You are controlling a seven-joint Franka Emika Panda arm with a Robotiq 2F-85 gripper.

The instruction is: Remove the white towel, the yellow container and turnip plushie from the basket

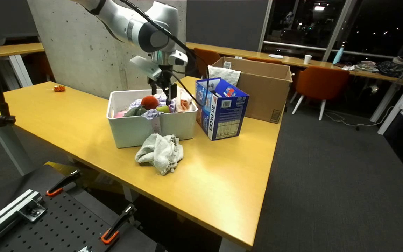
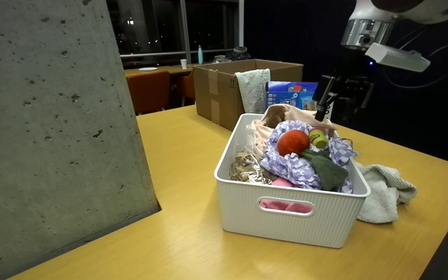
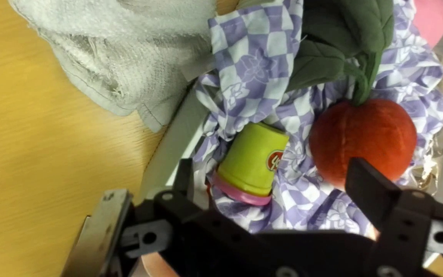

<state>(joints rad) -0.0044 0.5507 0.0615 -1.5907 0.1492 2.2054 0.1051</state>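
Note:
The white towel lies crumpled on the table beside the basket in both exterior views and in the wrist view. The white basket holds the yellow container, which lies tilted with its pink lid on purple checked cloth near the basket's wall. The turnip plushie, red with dark green leaves, lies next to it. My gripper is open and empty above the basket. In the wrist view its fingers straddle the container's lid end, one overlapping the plushie.
A blue box stands close beside the basket. Behind it is a cardboard box with another white cloth over its edge. A concrete column rises beside the table. Peach cloth and crinkled packing are in the basket.

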